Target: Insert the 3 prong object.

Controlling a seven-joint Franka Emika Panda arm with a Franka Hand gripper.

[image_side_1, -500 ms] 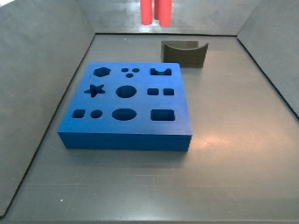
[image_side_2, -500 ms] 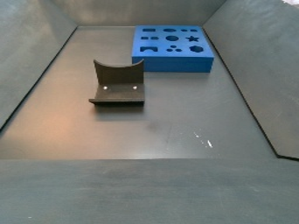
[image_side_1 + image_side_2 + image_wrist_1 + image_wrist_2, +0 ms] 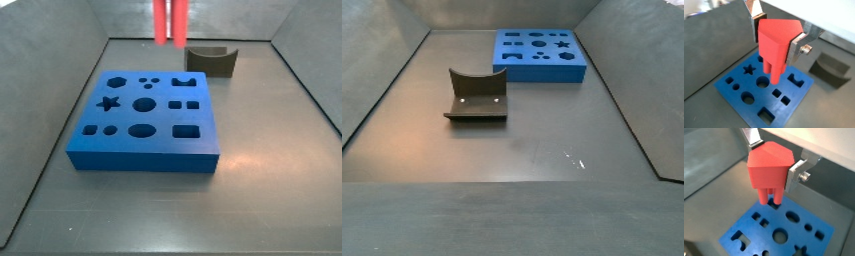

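Note:
My gripper [image 3: 777,34] is shut on the 3 prong object [image 3: 775,42], a bright red block with prongs pointing down, seen in both wrist views [image 3: 769,169]. It hangs above the big blue block with shaped holes [image 3: 743,86]. In a wrist view the prong tips are over the blue block's edge [image 3: 769,219]. In a side view only the red prongs [image 3: 170,20] show at the upper edge, high above the blue block [image 3: 144,120]; the gripper itself is out of that frame. The gripper and the piece are out of the side view that shows the blue block at the back [image 3: 539,53].
A dark grey block with a curved notch [image 3: 211,61] stands behind the blue block, also seen in the front of a side view [image 3: 476,96] and in a wrist view [image 3: 832,70]. Grey walls enclose the dark floor [image 3: 529,150].
The red prongs have moved a little lower and to the left in the side view.

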